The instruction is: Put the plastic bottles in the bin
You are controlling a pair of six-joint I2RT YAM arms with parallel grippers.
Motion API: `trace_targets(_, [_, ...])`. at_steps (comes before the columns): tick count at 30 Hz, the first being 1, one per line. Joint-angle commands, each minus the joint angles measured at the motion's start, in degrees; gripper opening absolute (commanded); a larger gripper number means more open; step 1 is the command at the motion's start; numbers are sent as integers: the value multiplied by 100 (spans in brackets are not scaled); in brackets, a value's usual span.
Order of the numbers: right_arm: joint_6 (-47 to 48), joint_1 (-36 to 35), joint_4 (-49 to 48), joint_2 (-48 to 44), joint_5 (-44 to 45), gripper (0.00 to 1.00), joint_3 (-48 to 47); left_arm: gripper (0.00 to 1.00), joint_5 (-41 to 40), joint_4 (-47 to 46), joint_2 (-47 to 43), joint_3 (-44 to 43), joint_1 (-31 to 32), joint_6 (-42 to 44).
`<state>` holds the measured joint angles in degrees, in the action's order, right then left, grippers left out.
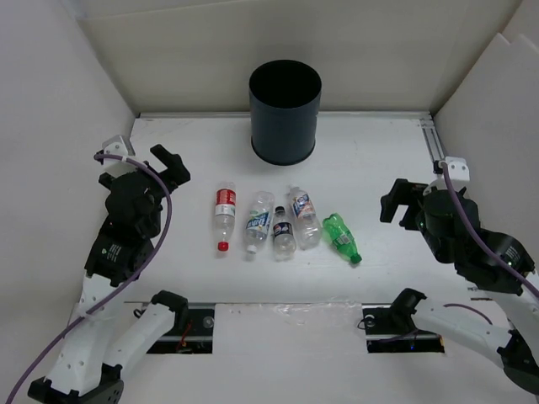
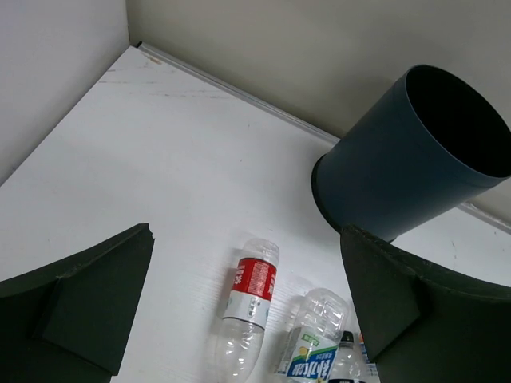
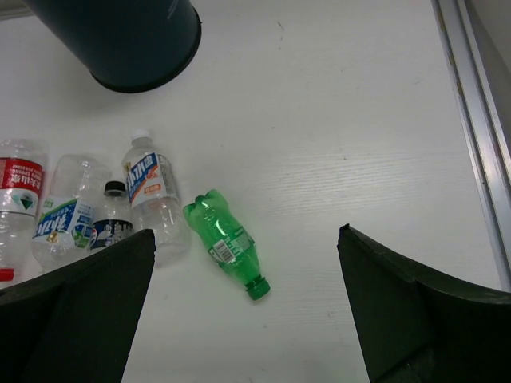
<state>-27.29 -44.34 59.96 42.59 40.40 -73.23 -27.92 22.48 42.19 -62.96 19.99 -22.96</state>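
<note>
Nothing binned yet: all five plastic bottles lie on the table (image 1: 379, 151), and both my claws are open and empty.

At centre-left of the top view my left claw (image 1: 171, 165) hangs spread wide above the table, aimed toward the red-label bottle (image 1: 224, 217). Mid-frame, in a row, lie the three white-blue bottles (image 1: 283, 231) and then the green bottle (image 1: 341, 237). The bin (image 1: 285, 111) stands upright at upper centre. At centre-right my right claw (image 1: 397, 204) hovers agape near the green bottle, touching nothing.

White table (image 1: 379, 160), off-white walls (image 1: 362, 50)
</note>
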Motion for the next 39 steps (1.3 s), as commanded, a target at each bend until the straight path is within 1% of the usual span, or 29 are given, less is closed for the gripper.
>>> trace_targets(1, [-5, -22, -73, -49, -85, 100, -42, 100, -11, -191, 61, 38, -12, 28])
trace_targets(4, [-5, -22, -73, -49, -138, 100, 11, 100, 111, -139, 184, 38, -12, 28])
trace_targets(7, [-5, -22, -134, -49, -252, 100, 81, 100, 41, -51, 587, 38, -12, 20])
trace_targets(8, [-5, -22, -186, -49, -252, 100, 142, 100, 154, 28, 727, 38, -12, 20])
trace_targets(9, [-5, -22, -187, -49, -400, 100, 142, 100, 530, 81, 1042, -32, -12, 81])
trace_targets(10, [-5, -22, -187, -49, -402, 100, 143, 100, 751, 142, 1219, -111, -12, 81])
trace_targets(12, [-5, -22, -309, -49, -673, 100, 213, 100, 1190, 248, 1597, -225, -12, 81])
trace_targets(13, [-5, -22, -310, -49, -770, 100, 274, 100, 1375, 413, 1990, -365, -12, -14])
trace_targets(14, [-5, -22, -380, -49, -936, 100, 274, 100, 1734, 493, 2168, -418, -12, -85])
trace_targets(16, [-5, -22, -529, -101, -1113, 100, 344, 100, 2035, 433, 2485, -315, -12, -217])
trace_targets(18, [135, -22, -661, -163, -1402, 100, 345, 100, 1827, 433, 2539, -182, -12, -603])
trace_targets(22, [197, -22, -828, -163, -1685, 100, 406, 100, 1588, 187, 2934, 134, -12, -990])
trace_targets(26, [198, -22, -828, -163, -1896, 100, 459, 100, 1676, -235, 3707, 371, -12, -991])
trace_targets(27, [198, -22, -828, -163, -1896, 100, 459, 100, 1676, -287, 4048, 372, -12, -1052])
trace_targets(31, [198, -22, -881, -329, -2071, 100, 573, 100, 1483, -630, 4595, 372, -12, -1105])
trace_targets(36, [198, -22, -1048, -444, -2484, 100, 626, 100, 1571, -744, 5210, 319, -153, -1158])
trace_targets(39, [198, -22, -1048, -549, -2545, 100, 626, 99, 1500, -745, 5676, 319, -205, -1360])
